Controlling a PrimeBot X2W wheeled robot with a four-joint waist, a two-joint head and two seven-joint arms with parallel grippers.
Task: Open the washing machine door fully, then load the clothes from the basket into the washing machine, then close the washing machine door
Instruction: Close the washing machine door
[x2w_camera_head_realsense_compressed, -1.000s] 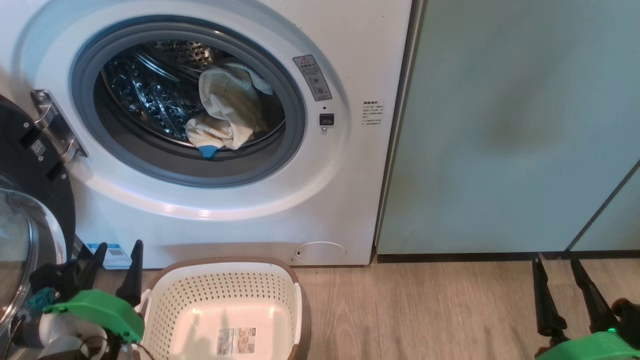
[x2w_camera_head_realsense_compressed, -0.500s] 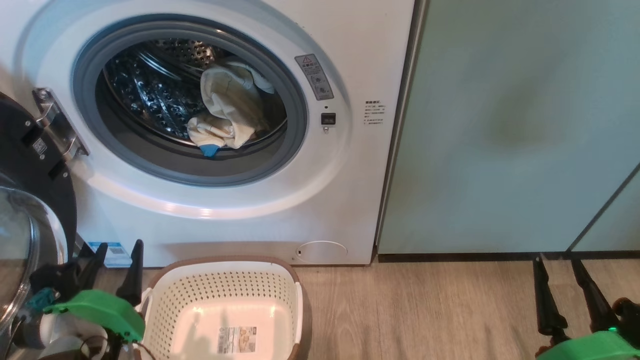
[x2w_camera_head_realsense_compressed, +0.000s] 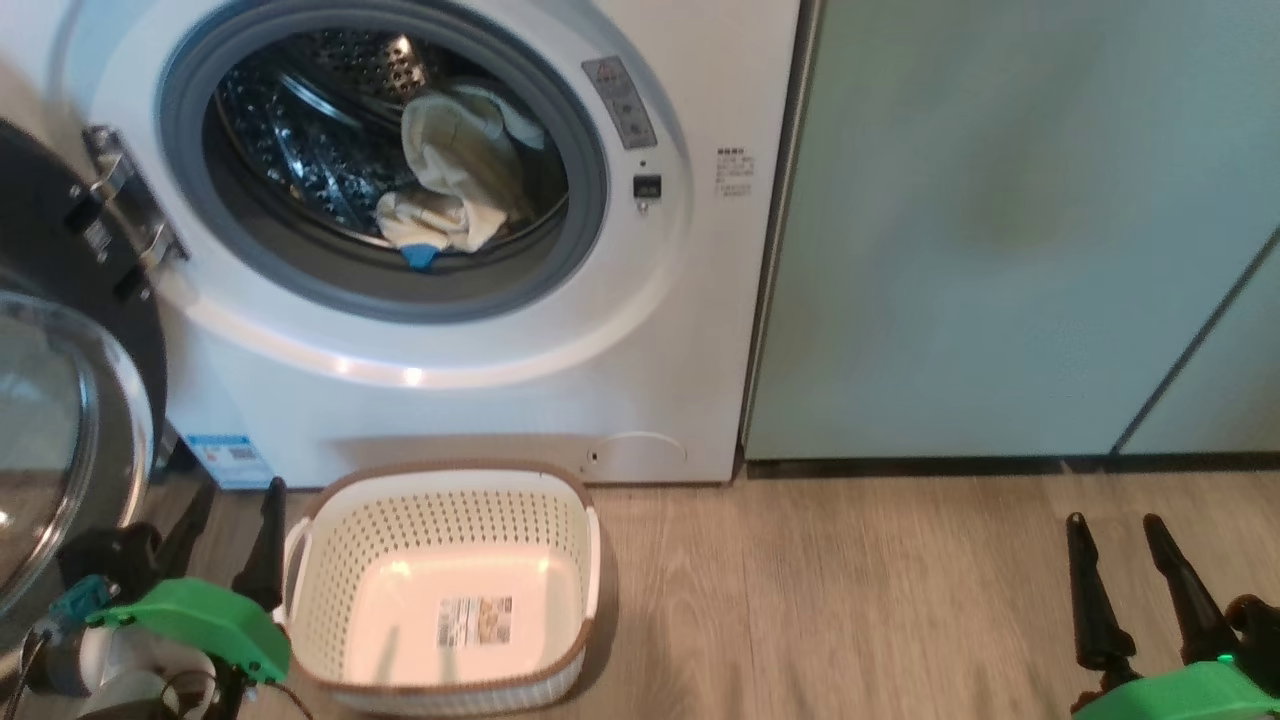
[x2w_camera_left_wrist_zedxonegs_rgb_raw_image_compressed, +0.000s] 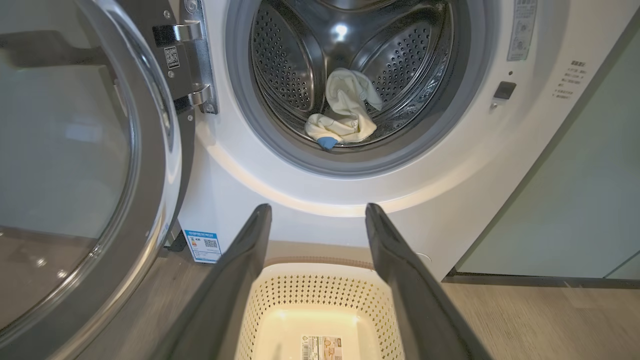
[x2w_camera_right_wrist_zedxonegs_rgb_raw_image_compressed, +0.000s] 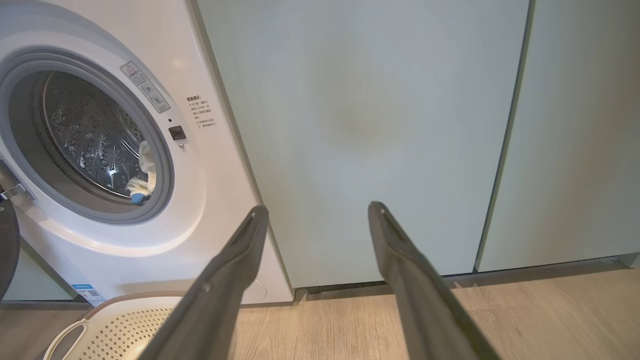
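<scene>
basket (x2w_camera_head_realsense_compressed: 440, 520) mouth up, long axis along washing machine (x2w_camera_head_realsense_compressed: 480, 410) front.

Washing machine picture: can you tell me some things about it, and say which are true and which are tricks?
1. The clothes lie in the drum. True.
2. The basket is full. False: it is empty but for a label on its bottom.
3. The door is shut. False: it stands swung open at the left.
4. The left hand and the right hand are both open. True.
5. The right hand holds a sock. False: it holds nothing and is low over the floor, in front of the cabinets.
</scene>
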